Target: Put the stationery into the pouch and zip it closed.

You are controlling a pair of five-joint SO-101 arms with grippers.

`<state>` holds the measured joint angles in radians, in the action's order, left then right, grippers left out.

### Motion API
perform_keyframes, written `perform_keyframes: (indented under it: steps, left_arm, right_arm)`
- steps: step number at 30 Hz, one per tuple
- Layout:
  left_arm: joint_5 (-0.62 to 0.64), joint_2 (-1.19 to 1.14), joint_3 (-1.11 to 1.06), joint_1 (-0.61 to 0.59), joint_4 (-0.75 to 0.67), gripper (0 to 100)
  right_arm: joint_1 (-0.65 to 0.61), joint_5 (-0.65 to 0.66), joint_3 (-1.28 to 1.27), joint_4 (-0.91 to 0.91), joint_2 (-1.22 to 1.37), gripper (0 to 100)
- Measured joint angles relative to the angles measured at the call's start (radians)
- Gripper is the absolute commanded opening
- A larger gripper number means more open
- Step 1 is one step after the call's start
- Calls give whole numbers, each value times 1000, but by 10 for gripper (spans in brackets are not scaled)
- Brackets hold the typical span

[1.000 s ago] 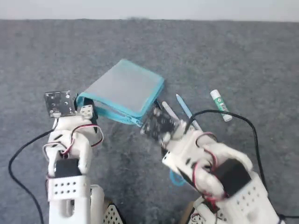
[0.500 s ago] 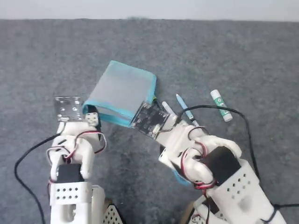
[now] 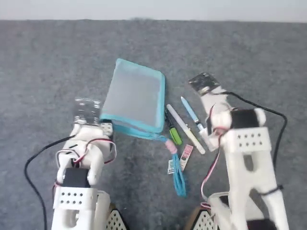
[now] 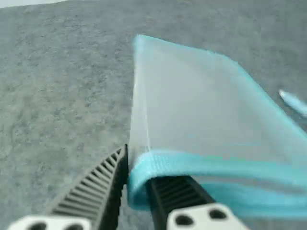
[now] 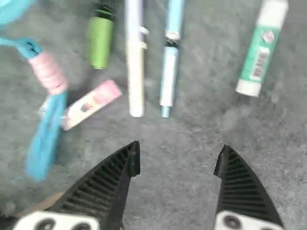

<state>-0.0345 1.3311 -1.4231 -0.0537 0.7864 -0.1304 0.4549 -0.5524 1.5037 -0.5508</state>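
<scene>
Pouch (image 4: 201, 110) rim between left gripper (image 4: 138, 166) fingers (image 4: 103, 187); pens (image 5: 135, 57) just beyond right gripper (image 5: 180, 146) tips

Translucent mesh pouch (image 3: 133, 96); matt felt table (image 3: 57, 62)

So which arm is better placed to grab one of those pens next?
Right, likely. The right gripper hangs open near the white pen and blue pen, holding nothing. The left gripper is shut on the pouch edge, so it looks busy.
</scene>
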Motion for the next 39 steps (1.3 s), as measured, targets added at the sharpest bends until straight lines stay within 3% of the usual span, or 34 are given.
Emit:
perform_keyframes:
  steps: [5,19,27,34,39]
  left_arm:
    - [-57,0,0,84,48,11]
    - [-169,0,25,160,137,11]
    - [-9,0,25,-28,28,11]
    - [-5,0,25,-46,20,11]
    - [-3,0,25,-46,20,12]
  right_arm:
    - [81,43,9,-72,150,242]
    - [83,77,308,-94,575,242]
    - [132,78,413,-95,727,242]
    - [245,157,414,-181,815,242]
    - [253,172,416,-244,870,242]
